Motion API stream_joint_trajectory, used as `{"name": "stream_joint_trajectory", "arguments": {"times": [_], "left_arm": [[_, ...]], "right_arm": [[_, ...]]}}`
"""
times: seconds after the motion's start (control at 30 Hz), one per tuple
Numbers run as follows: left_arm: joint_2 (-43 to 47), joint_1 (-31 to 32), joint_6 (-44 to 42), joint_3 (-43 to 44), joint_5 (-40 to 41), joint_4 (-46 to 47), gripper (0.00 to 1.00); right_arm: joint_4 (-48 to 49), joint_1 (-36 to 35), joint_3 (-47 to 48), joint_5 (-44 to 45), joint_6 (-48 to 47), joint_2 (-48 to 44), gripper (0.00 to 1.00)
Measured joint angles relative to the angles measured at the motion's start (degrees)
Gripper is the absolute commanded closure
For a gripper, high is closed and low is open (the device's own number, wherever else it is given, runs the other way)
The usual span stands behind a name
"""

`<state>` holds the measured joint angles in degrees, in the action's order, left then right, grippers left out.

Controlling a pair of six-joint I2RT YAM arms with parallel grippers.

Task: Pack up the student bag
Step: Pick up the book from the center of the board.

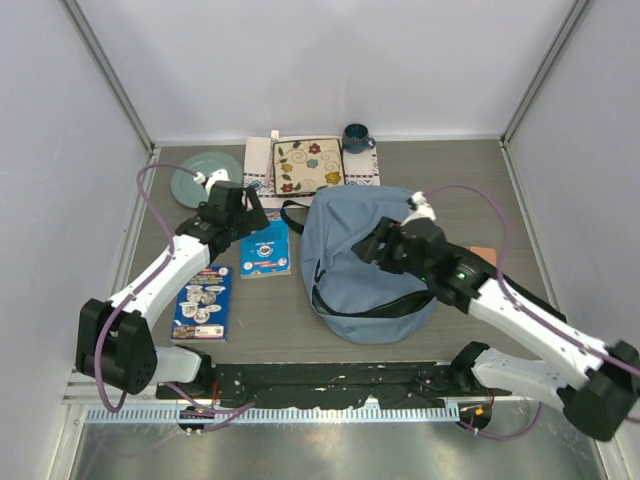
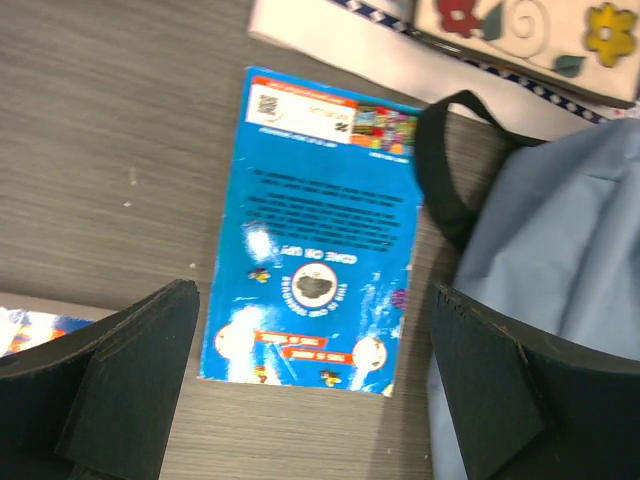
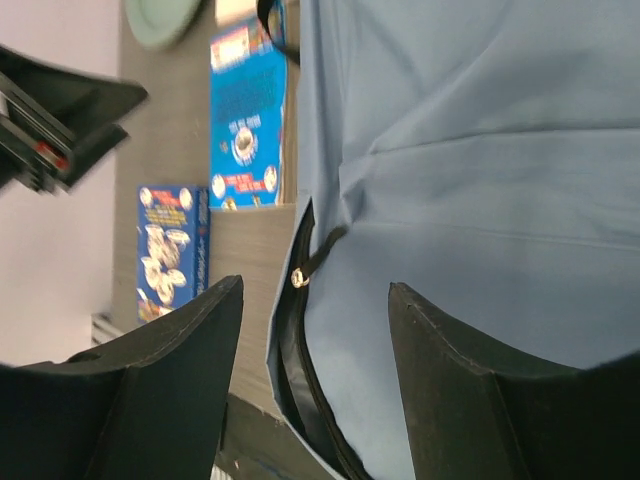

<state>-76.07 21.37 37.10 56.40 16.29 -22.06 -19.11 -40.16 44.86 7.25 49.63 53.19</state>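
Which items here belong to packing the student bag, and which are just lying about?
Job: student bag; light-blue book and dark-blue book, likely to go in; left gripper open above the first, right gripper open over the bag.
Lying about: green plate; floral tile on white cloth mat; blue mug.

The top external camera looks steeply down from high behind the robot and takes in the whole desk [image 1: 280, 315]. The left wrist camera points down past the left fingers [image 2: 110, 390], close over a blue book [image 2: 320, 230]. The right wrist camera, rolled sideways, sits close above the student bag [image 3: 480, 150], with the right fingers [image 3: 170, 400] framing it. All three views share that book and the bag.
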Motion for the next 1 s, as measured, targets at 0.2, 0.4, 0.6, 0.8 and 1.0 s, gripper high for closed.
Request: {"name": "stream_joint_trajectory", "arguments": {"times": [0.2,0.4,0.6,0.8,1.0], "left_arm": [[0.0,-7.2,0.2,-2.3,-4.9,0.0,0.00],[-1.9,-10.6,0.5,-4.0,-9.9,1.2,0.00],[-5.1,-13.0,0.5,-4.7,-13.0,3.2,0.00],[-9.6,-13.8,1.2,-4.7,-16.2,5.6,0.00],[-11.7,-13.9,1.5,-4.8,-18.0,6.3,0.01]], "right_arm": [[7.3,-6.5,7.2,-3.6,-0.8,19.4,0.39],[14.0,-9.6,15.3,-5.3,-0.2,33.4,0.39],[15.1,-11.0,24.9,-6.8,0.3,45.0,0.39],[14.1,-11.7,32.8,-4.3,0.3,54.2,0.39],[9.6,-11.7,38.0,0.0,0.2,61.7,0.39]]}}
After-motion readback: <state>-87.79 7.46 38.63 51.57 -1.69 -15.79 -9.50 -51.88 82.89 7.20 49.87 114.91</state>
